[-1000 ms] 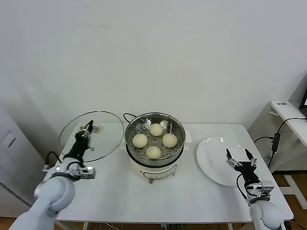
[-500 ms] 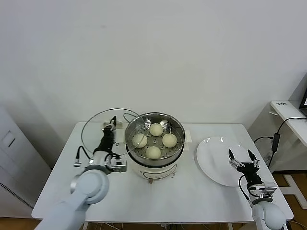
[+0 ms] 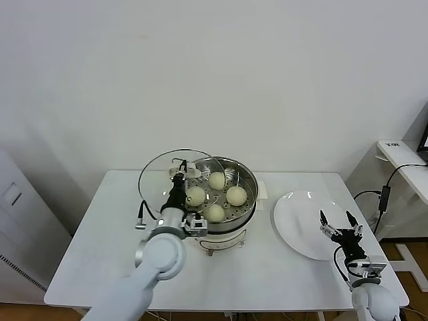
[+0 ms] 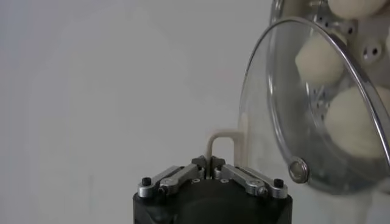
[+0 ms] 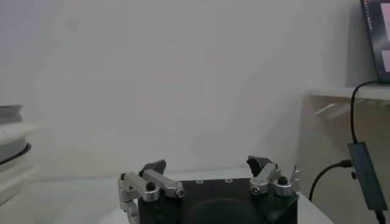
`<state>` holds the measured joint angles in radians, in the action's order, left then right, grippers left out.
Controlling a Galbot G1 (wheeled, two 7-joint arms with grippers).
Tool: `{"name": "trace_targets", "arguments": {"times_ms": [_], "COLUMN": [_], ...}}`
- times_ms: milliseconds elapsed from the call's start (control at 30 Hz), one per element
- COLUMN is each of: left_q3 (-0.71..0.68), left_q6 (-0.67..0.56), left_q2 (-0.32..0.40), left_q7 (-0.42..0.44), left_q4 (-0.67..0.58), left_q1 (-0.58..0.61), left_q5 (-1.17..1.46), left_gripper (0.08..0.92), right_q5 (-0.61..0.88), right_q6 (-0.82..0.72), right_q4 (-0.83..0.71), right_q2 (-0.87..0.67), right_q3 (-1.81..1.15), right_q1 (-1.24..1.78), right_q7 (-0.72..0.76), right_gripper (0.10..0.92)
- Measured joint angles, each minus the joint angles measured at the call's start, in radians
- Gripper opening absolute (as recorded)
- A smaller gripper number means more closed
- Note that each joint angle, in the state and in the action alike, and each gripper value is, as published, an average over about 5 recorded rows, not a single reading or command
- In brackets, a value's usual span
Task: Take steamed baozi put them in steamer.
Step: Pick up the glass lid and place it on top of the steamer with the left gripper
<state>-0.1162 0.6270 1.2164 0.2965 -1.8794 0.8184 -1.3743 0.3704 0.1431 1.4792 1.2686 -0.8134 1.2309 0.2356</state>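
Observation:
Several pale baozi (image 3: 217, 180) lie inside the shiny steel steamer (image 3: 251, 184), which stands on its cream cooker base (image 3: 221, 237) mid-table. My left gripper (image 3: 179, 175) is shut on the cream handle (image 4: 222, 137) of the glass lid (image 3: 157, 180) and holds the lid tilted over the steamer's left rim. In the left wrist view the lid (image 4: 274, 109) stands on edge, with baozi (image 4: 320, 58) showing through the glass. My right gripper (image 3: 341, 224) hangs open and holds nothing at the near right edge of the white plate (image 3: 297, 221).
A black cable (image 3: 177, 162) runs behind the cooker. A side table (image 3: 404, 160) with a cord (image 3: 384, 194) stands off the right end of the white table (image 3: 87, 254).
My left arm has swung the glass lid rightward, from over the table's left side to partly over the steamer. The right gripper has barely moved.

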Motion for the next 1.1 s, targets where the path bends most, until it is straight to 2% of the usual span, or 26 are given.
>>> {"name": "trace_targets", "arguments": {"times_ms": [467, 1100], "left_q3": [-0.065, -0.102], "left_q6": [-0.005, -0.046], "left_q2": [0.108, 0.165], "left_q7": [-0.020, -0.062], "left_q4": [0.087, 0.173], "left_q1": [-0.045, -0.066], "left_q5": [-0.034, -0.027], "left_gripper": [0.107, 0.107], "right_q5": [0.000, 0.000], "right_q6": [0.005, 0.008], "right_q4": [-0.015, -0.017], "right_q2": [0.002, 0.004], "right_q3": [-0.008, -0.024], "right_q1": [0.001, 0.009], "right_q7": [0.004, 0.007], "right_gripper": [0.823, 0.823]}}
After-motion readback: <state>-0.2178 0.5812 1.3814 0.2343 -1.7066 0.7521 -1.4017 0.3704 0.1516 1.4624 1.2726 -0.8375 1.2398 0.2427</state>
